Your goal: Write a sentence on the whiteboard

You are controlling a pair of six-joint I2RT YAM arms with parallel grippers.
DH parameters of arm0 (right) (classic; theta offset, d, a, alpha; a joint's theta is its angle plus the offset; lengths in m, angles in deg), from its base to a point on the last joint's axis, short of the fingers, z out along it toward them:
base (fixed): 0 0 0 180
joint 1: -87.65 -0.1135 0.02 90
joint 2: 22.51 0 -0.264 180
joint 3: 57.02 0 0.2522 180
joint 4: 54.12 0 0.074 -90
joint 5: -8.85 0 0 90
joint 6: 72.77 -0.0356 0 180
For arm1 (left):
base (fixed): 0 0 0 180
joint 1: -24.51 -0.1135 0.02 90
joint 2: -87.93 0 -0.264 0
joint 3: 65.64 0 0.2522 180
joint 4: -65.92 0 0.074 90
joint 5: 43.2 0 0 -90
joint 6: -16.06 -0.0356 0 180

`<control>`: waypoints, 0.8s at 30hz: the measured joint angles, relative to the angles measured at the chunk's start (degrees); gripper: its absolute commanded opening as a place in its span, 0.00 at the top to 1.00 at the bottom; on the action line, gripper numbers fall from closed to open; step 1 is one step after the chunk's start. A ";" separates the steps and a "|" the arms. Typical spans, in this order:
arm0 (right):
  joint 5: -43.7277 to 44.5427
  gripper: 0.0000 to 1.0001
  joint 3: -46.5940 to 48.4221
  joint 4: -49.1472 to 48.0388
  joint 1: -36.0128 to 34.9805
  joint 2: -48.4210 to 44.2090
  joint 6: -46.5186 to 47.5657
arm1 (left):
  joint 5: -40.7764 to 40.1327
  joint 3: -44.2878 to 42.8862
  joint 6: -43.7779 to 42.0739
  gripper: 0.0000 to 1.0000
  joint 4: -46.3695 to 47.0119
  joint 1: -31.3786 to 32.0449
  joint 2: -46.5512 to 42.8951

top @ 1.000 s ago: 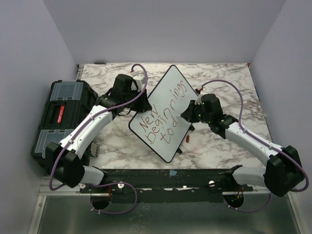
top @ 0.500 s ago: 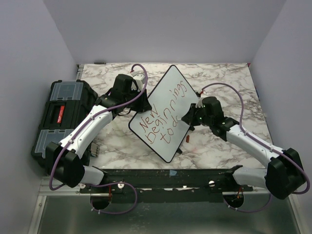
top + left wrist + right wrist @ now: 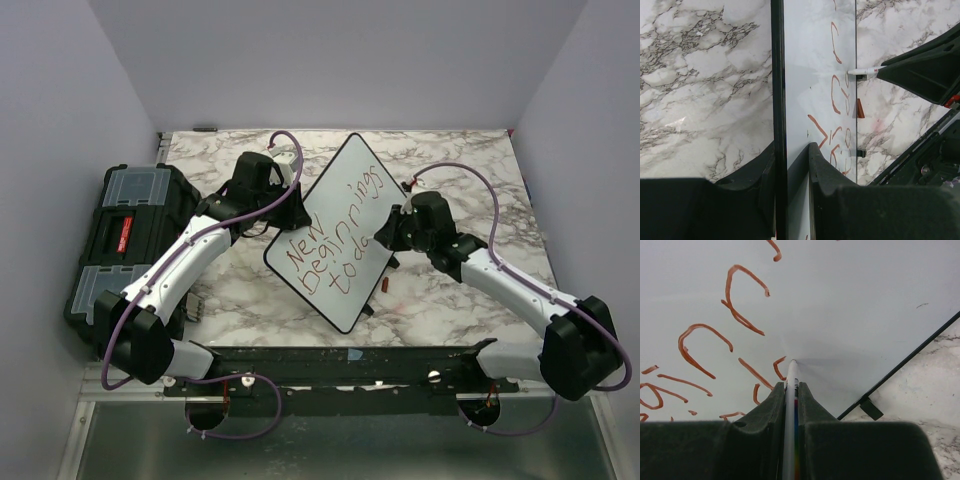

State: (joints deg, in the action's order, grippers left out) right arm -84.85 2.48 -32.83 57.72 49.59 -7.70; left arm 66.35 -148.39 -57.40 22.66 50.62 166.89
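The whiteboard (image 3: pixel 345 190) stands tilted on the marble table, turned like a diamond. Its red sentence (image 3: pixel 335 235) reads "New Beginnings" with "tod" and part of another letter on the third line. My left gripper (image 3: pixel 297 213) is shut on the board's left edge; in the left wrist view its jaws (image 3: pixel 790 155) clamp the black frame (image 3: pixel 777 75). My right gripper (image 3: pixel 385 238) is shut on a white marker (image 3: pixel 792 371) whose tip touches the board (image 3: pixel 850 300) beside the last red strokes (image 3: pixel 740 295). The marker tip also shows in the left wrist view (image 3: pixel 860 71).
A black toolbox (image 3: pixel 125 240) sits at the table's left edge beside my left arm. A small red marker cap (image 3: pixel 384 284) lies on the marble table (image 3: pixel 470 160) just right of the board's lower corner. A black board foot (image 3: pixel 871 408) shows below the frame.
My right gripper has shifted slightly right and up along the board's third line, and a new red stroke has appeared after "tod". The left gripper and board have not moved.
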 measured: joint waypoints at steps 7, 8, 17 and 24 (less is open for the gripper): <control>0.20 0.99 2.99 0.07 0.00 1.84 0.00 | -0.02 -0.02 0.00 1.00 0.04 0.00 0.09; 0.17 0.99 3.02 0.04 0.00 1.86 -0.02 | -0.02 -0.02 0.00 1.00 0.04 0.00 0.11; 0.20 0.99 2.40 -0.37 0.00 1.60 -0.13 | -0.04 -0.13 0.00 1.00 0.00 0.00 0.24; 0.48 0.99 -0.63 -0.57 0.02 -0.13 -0.55 | -0.17 -0.13 0.00 1.00 -0.07 0.00 0.24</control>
State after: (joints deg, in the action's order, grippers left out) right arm -84.37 1.85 -33.40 57.74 49.46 -8.24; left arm 66.17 -148.52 -57.40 22.60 50.62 167.13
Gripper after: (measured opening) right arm 0.136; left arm 0.235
